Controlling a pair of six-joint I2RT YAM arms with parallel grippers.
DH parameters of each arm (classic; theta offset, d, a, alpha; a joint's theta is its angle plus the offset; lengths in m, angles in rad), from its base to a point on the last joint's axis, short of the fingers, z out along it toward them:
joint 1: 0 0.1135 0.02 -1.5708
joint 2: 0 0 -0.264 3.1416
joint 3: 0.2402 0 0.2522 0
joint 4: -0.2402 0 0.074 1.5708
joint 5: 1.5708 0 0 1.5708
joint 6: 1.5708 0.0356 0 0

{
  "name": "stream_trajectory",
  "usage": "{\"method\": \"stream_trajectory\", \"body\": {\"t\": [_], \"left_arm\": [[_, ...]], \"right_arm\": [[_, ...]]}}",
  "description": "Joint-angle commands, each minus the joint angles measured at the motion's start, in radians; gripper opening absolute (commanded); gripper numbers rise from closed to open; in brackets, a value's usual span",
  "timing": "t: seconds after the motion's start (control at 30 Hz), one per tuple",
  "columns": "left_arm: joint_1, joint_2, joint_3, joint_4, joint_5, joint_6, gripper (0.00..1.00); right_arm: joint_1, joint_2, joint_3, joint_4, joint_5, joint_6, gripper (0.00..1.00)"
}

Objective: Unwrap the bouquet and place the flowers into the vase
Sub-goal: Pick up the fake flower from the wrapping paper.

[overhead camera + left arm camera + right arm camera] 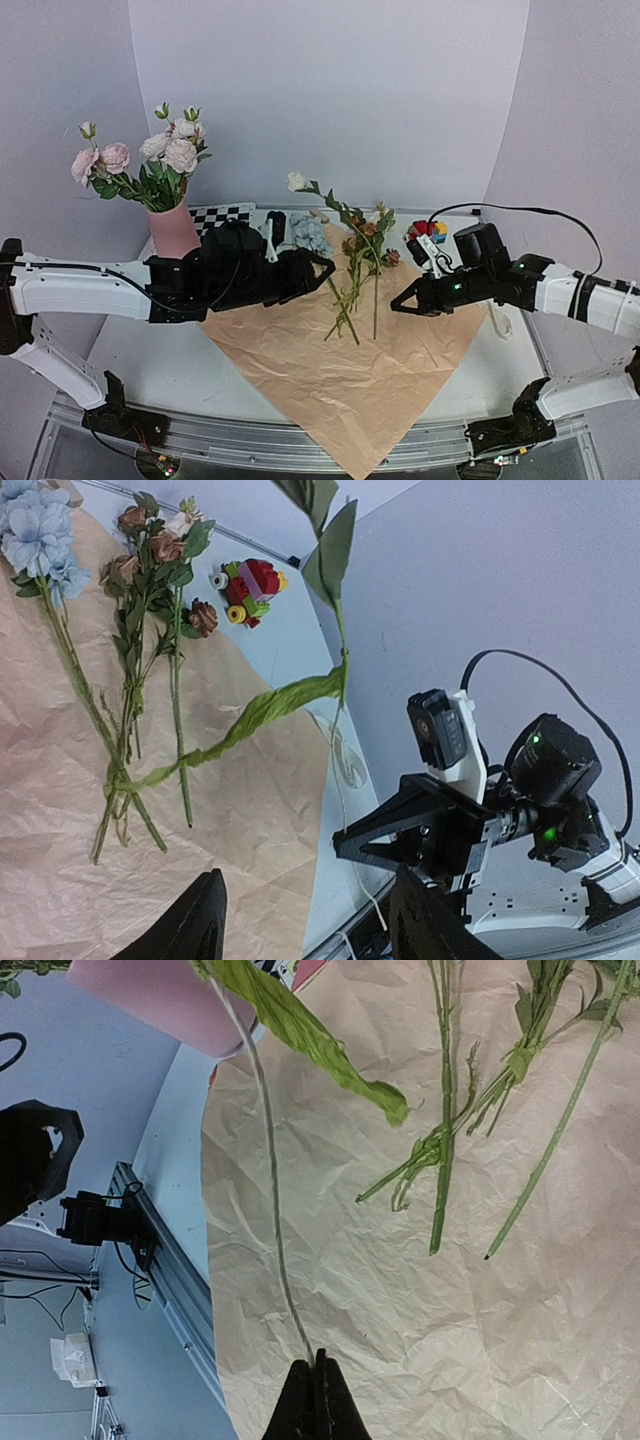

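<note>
The pink vase stands at the back left and holds several pink and white flowers. The bouquet's kraft paper lies spread flat. On it lie the loose flowers, rust-brown and pale blue. One white flower is raised, and a loose green strip trails from its stem to the lying stems. My right gripper is shut on that flower's thin stem end. My left gripper hovers open over the paper's left side, nothing between its fingers.
A small colourful toy-brick block sits at the back right beside the paper. A checkerboard card lies just to the right of the vase. A white cord lies on the table by the right arm. A metal rail runs along the near edge.
</note>
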Motion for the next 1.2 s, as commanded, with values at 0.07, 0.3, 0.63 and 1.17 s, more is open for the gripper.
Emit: {"method": "stream_trajectory", "body": {"t": [0.07, 0.3, 0.63, 1.17], "left_arm": [[-0.008, 0.078, 0.125, 0.076, 0.014, 0.027, 0.57], [-0.012, 0.142, 0.19, 0.08, 0.015, 0.042, 0.52], [-0.012, 0.164, 0.209, 0.082, -0.043, 0.047, 0.42], [-0.004, 0.106, 0.178, 0.078, -0.174, 0.057, 0.19]], "right_arm": [[0.05, -0.056, -0.024, 0.018, -0.002, 0.057, 0.0], [0.102, -0.061, -0.014, 0.022, 0.023, 0.079, 0.0], [0.152, -0.074, -0.006, 0.026, 0.04, 0.103, 0.0], [0.219, -0.106, -0.019, 0.04, 0.009, 0.096, 0.0]]}}
